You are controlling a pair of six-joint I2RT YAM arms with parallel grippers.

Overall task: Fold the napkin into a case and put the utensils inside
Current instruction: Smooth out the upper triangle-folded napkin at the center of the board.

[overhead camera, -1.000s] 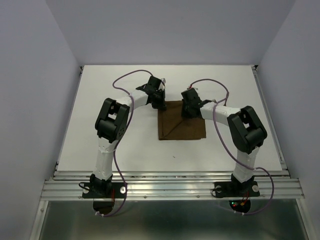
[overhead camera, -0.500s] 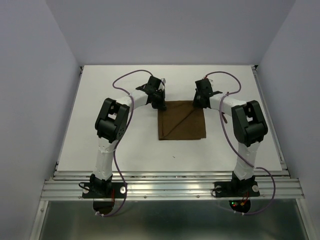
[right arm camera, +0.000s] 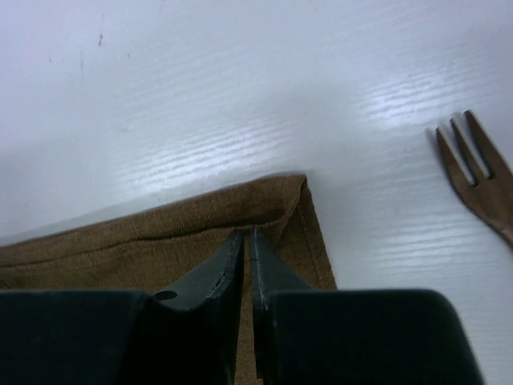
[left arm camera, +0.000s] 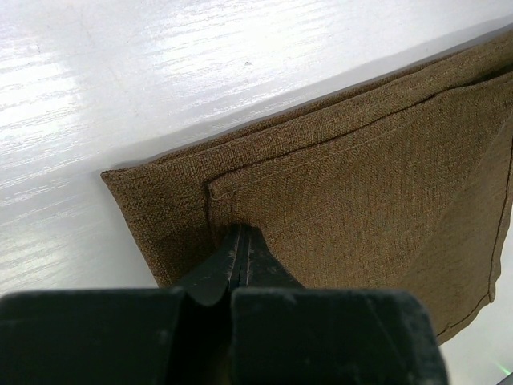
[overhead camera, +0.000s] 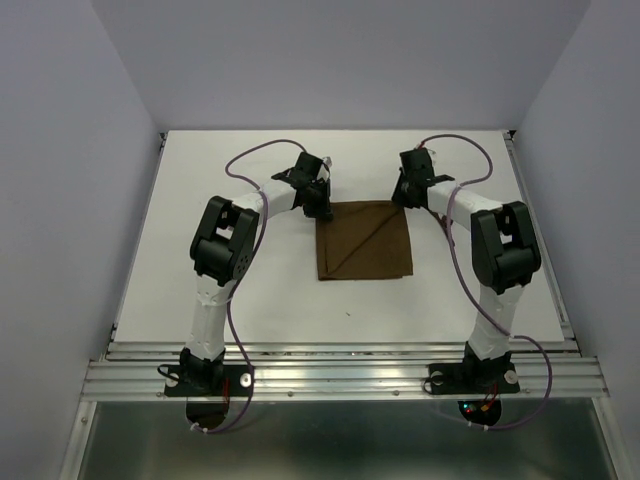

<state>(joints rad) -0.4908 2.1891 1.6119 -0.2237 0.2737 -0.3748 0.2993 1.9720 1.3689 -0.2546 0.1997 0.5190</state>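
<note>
The dark brown napkin (overhead camera: 365, 245) lies flat as a layered square with a diagonal fold line; no narrow case shape shows. My left gripper (overhead camera: 320, 208) is shut, and its tips (left arm camera: 242, 233) press down just inside the top layer's corner at the napkin's (left arm camera: 361, 184) far left. My right gripper (overhead camera: 403, 197) is at the far right corner. Its jaws (right arm camera: 247, 233) are nearly together, holding nothing, with their tips over the napkin (right arm camera: 160, 233). A dark brown fork (right arm camera: 481, 180) lies on the table to the right of that corner; its tines and part of its handle show.
The white table (overhead camera: 250, 290) is closed in by pale walls at the back and both sides. A metal rail (overhead camera: 340, 375) runs along the near edge by the arm bases. Purple cables loop above both forearms.
My right gripper has travelled from the middle of the napkin out to its far right corner, sliding over the cloth. The left gripper has stayed put.
</note>
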